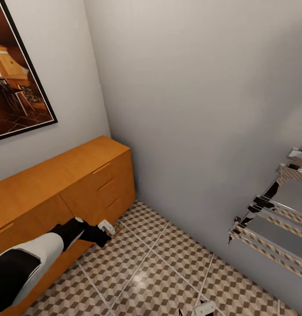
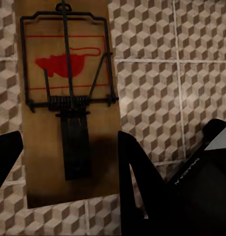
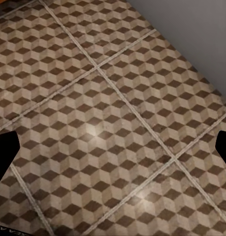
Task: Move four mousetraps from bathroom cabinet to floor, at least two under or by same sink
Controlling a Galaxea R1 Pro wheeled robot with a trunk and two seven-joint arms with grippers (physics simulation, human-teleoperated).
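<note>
tiled bathroom floor point(image 1: 168, 272), cabinet point(image 1: 59, 184) standing on it

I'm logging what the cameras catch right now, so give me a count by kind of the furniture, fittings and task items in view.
Mousetrap: 1
Orange-wood cabinet: 1
Framed picture: 1
Chrome rack on the wall: 1
Total: 4
</note>
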